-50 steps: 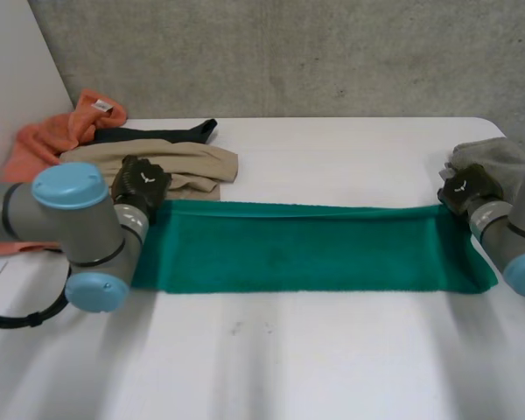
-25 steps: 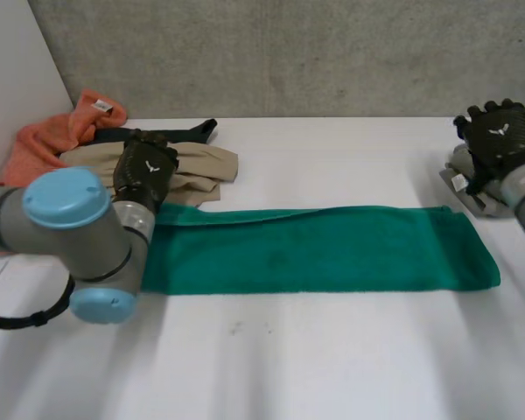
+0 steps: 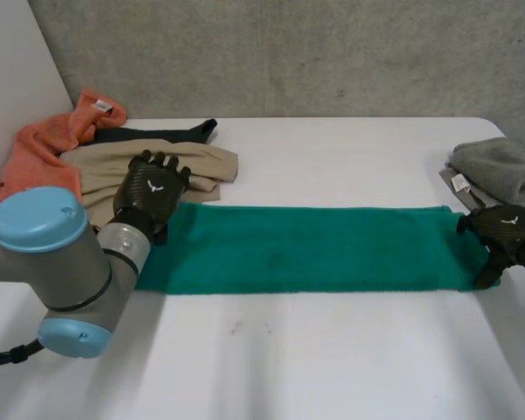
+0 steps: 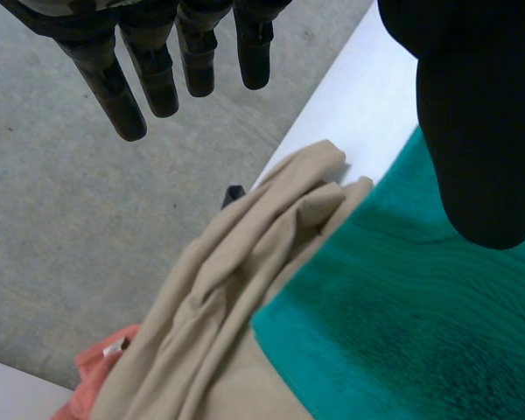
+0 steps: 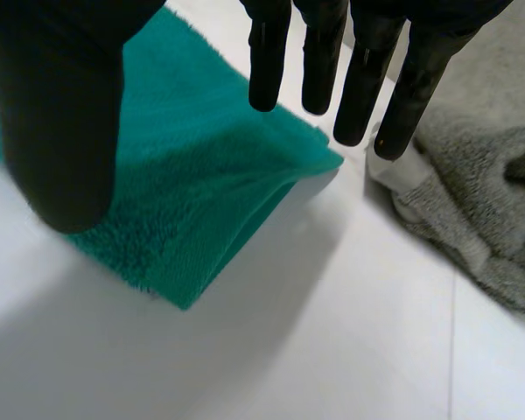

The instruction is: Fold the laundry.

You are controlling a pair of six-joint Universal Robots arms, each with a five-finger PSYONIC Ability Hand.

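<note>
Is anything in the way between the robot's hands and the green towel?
Nothing visible is. The left hand and right hand are open at the green towel's two ends; the tan cloth and grey towel lie beside it.

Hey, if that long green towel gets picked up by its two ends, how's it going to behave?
The green towel will probably sag in the middle: it is long, soft and lies flat like limp cloth. Its folded layers, visible at the corner, may slide apart. The fuzzy pile likely grips the white table rather than slipping.
</note>
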